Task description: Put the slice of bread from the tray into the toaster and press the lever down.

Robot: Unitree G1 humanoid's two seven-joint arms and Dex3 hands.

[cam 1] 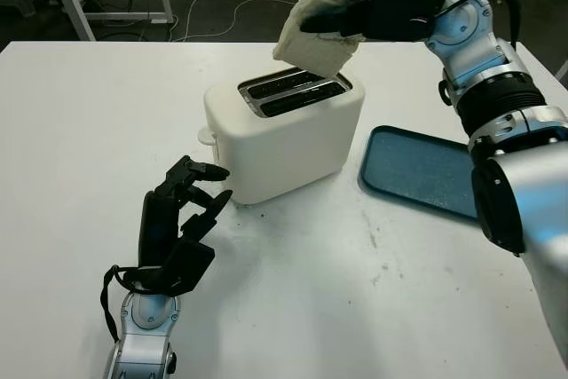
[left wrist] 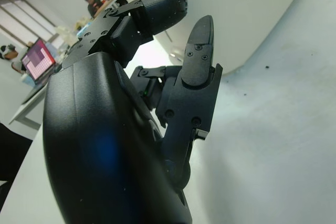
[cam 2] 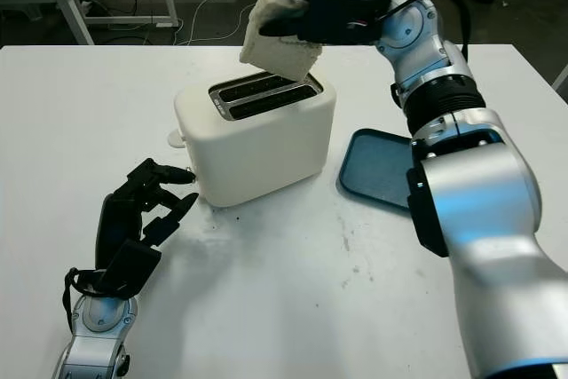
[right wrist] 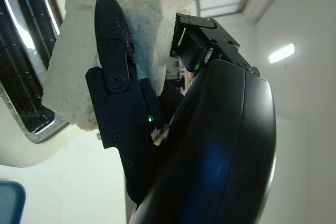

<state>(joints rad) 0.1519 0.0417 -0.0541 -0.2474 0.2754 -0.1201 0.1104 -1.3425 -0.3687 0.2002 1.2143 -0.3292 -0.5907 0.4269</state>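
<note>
The right hand (cam 1: pixel 355 17) is closed around the slice of bread (cam 1: pixel 312 40), holding it in the air just above the toaster (cam 1: pixel 284 135), over the far end of the two slots (cam 1: pixel 293 90); in the right wrist view one black finger (right wrist: pixel 113 77) lies across the slice's face while the others press from behind, so the pinch sits on the upper part and the lower edge hangs free. The slice is tilted, one corner dipping toward the nearer slot, not yet between the chrome rails. Bread of this kind is probably light, soft and easily crushed, with a crumbly surface that sheds; the best hold is likely by the flat faces near the top crust, firm enough not to slip yet gentle enough not to fold it, leaving the bottom clear to enter the slot. It seems it would have to be squared up with the slot before lowering, since a soft corner could catch on the rail and buckle. The toaster stands mid-table, with the blue tray (cam 1: pixel 417 170), now bare of bread, just beside it on the robot's right. The left hand (cam 1: pixel 182 219) is mostly closed and holds nothing, near the toaster's left end, where the lever (cam 1: pixel 206 137) juts out, apparently not yet pressed down.
</note>
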